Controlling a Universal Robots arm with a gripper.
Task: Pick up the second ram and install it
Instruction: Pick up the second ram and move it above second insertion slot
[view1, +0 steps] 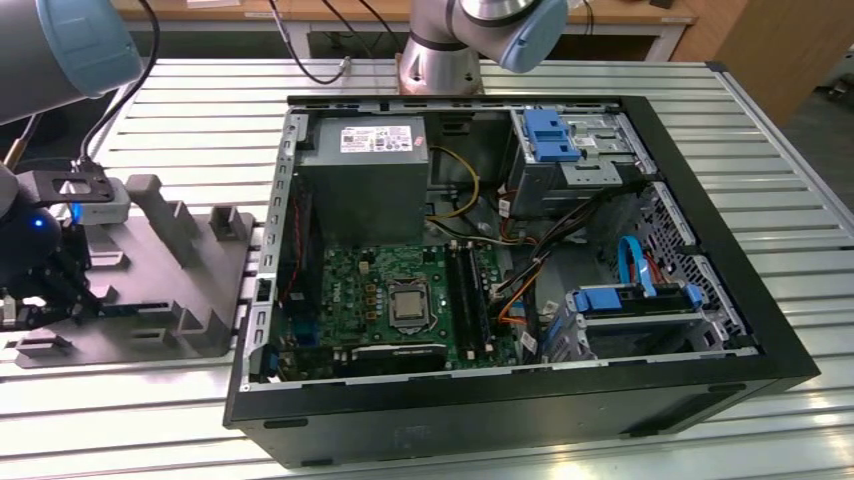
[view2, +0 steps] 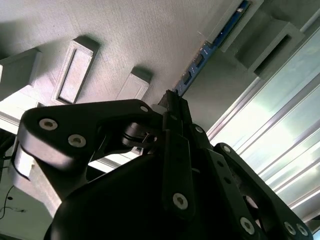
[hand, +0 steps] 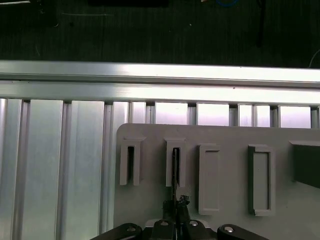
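No print is legible (the power supply's white label (view1: 372, 138) included).

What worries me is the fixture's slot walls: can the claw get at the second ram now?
Probably yes. The claw sits right at the second ram, which stands on edge in the grey fixture tray with its upper edge exposed; nothing shows between them.

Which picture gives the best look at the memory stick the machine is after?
The second wrist view: the second ram shows its blue-green face and chips, standing in the grey fixture tray. The first wrist view shows just its thin edge; in the exterior view it is too small to tell.
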